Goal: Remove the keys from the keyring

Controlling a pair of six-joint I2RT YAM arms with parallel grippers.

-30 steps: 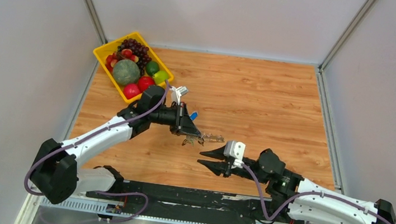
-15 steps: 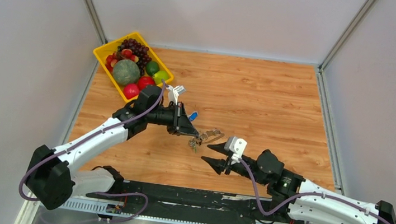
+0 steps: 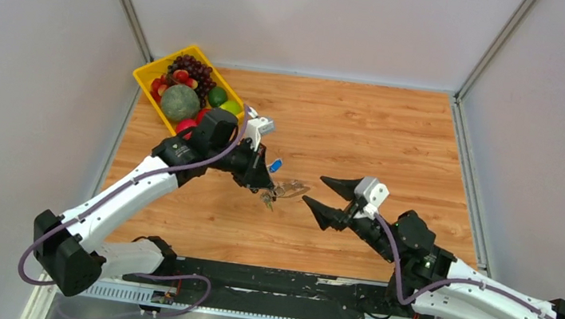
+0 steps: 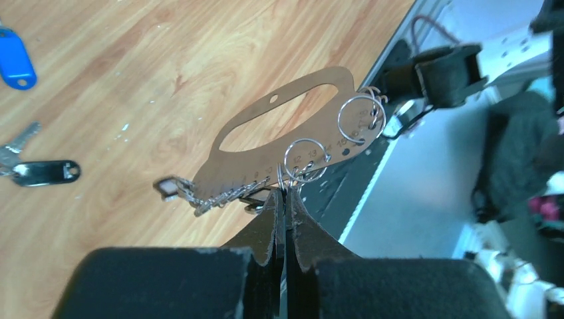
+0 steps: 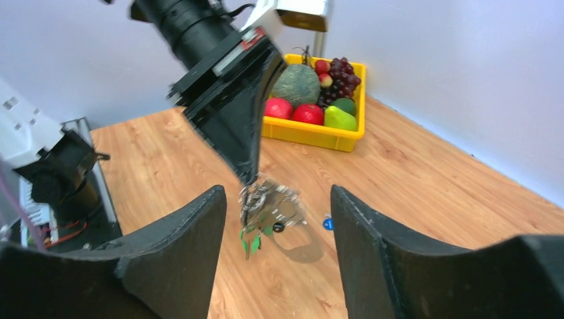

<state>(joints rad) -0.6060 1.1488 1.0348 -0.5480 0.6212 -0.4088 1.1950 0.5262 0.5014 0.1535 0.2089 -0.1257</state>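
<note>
Left claw (image 4: 282, 199): fingers pressed together, pinching the lower edge of the keyring (image 4: 263, 163) beside one of its small steel rings (image 4: 359, 119). I judge the bunch hangs clear of the worktop (image 3: 394, 140).
Keyring: a flat brassy loop with a long oval opening, standing just ahead of the left claw's tips.
Keys (image 4: 213, 198): fanned off the low end of the keyring, just left of the left claw's tips in its wrist view. Green tags (image 5: 249, 244) dangle beneath them.
Right claw (image 3: 313, 189): fingers wide apart, nothing between them.
Bearing from right claw: I see the bunch straight ahead, centred on the gap, just beyond the tips and not touching.
Long axis: in the top view the keyring runs from the left claw's tip out toward the right claw, so its free end faces my open fingers.
Nearer arm: the left has the bunch; the right is free and near.
Next move, my judgement: the right claw needs to advance along that axis to close on one key.
Basket (image 3: 153, 64): yellow, behind the left claw and well apart from the right claw. It holds a melon (image 3: 180, 102), grapes (image 3: 194, 65) and other fruit (image 3: 218, 98); I see no keys in it.
Loose on worktop: a blue tag (image 3: 276, 164) and a black-tagged key (image 4: 43, 171), off to the left claw's left in its wrist view.
</note>
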